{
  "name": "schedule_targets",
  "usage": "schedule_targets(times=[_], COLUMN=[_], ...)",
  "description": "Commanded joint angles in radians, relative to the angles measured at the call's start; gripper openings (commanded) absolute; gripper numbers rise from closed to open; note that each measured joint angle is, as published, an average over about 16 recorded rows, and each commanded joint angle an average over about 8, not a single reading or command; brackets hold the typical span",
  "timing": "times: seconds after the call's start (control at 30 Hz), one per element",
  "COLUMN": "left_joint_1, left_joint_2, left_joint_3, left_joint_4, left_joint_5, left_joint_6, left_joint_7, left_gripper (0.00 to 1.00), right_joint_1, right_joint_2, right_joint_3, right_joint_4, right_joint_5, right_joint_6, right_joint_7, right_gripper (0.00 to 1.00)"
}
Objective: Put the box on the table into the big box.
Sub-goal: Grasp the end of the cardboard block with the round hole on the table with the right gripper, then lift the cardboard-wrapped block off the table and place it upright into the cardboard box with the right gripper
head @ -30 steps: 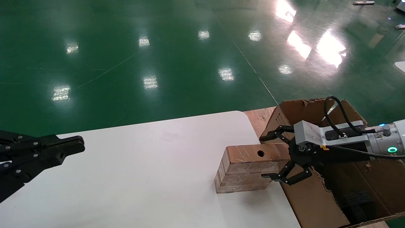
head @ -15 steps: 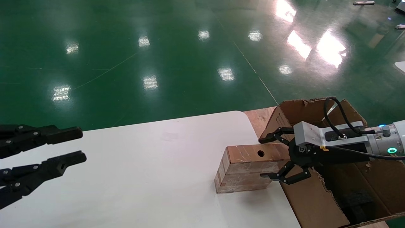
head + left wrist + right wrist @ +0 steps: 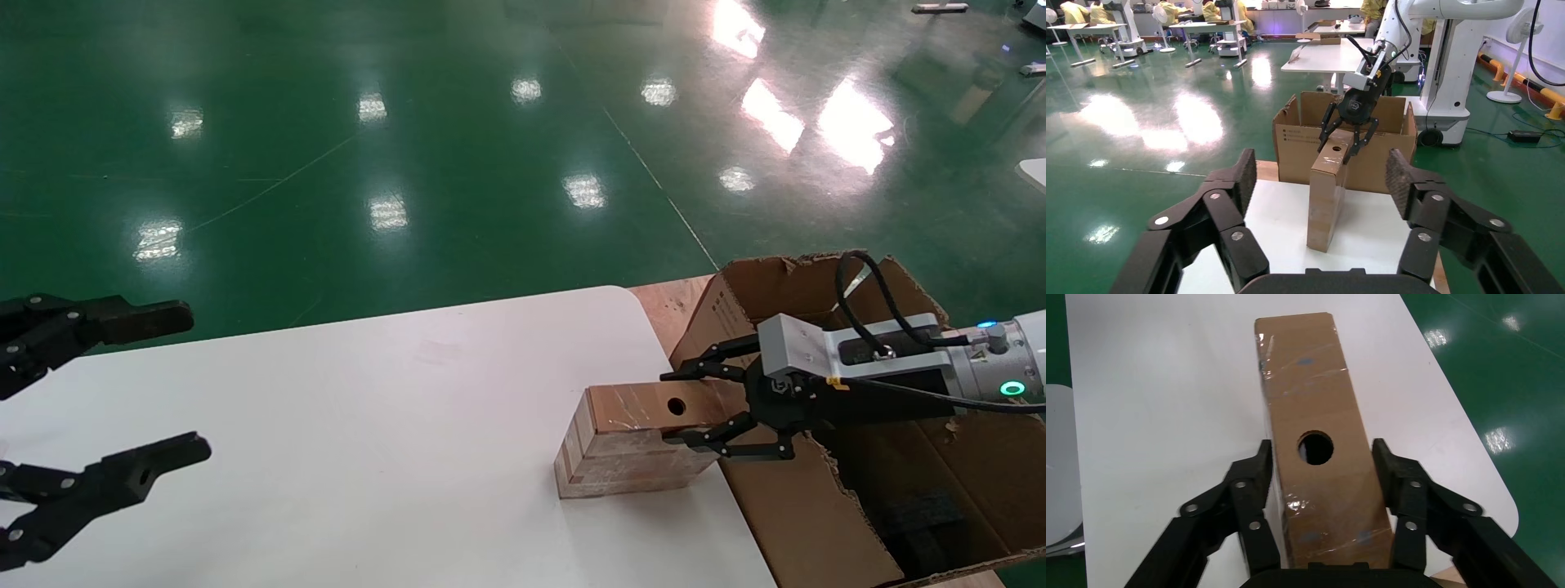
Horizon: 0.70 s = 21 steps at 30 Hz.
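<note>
Right gripper (image 3: 695, 408): fingers closing on both sides of the box (image 3: 633, 441), not yet gripping its end.
Box: on the tabletop (image 3: 368, 425), beside the big box (image 3: 825, 506).
Left gripper (image 3: 155, 388): fingers spread wide, holding nothing.

Right gripper (image 3: 695, 408): black linkage fingers (image 3: 707, 438) with silver screws, mounted on a grey rectangular wrist block. Behind the block sits a silver cylindrical housing bearing a green ring light. A black cable loops above the block. Left gripper (image 3: 155, 384): matching black linkage fingers with silver screws.
</note>
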Motion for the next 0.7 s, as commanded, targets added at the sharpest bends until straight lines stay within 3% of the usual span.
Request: schedule_targets(times=[0.03, 0.37, 0.7], left_joint_1=[0.0, 0.0, 0.0], left_joint_2=[0.0, 0.0, 0.0], left_joint_3=[0.0, 0.0, 0.0], left_joint_4=[0.0, 0.0, 0.0], left_joint_5=[0.0, 0.0, 0.0], left_joint_6=[0.0, 0.0, 0.0], left_joint_7=[0.0, 0.0, 0.0], left_gripper=[1.0, 1.0, 1.0], right_joint_1=[0.0, 0.021, 0.192], right_joint_2=[0.0, 0.004, 0.042], right_joint_3=[0.0, 0.008, 0.057], right_joint_4=[0.0, 0.044, 0.207], right_joint_5=[0.0, 0.033, 0.149], right_joint_6=[-0.001, 0.007, 0.014], right_joint_7=[0.0, 0.042, 0.224], right_gripper=[0.0, 0.0, 0.0])
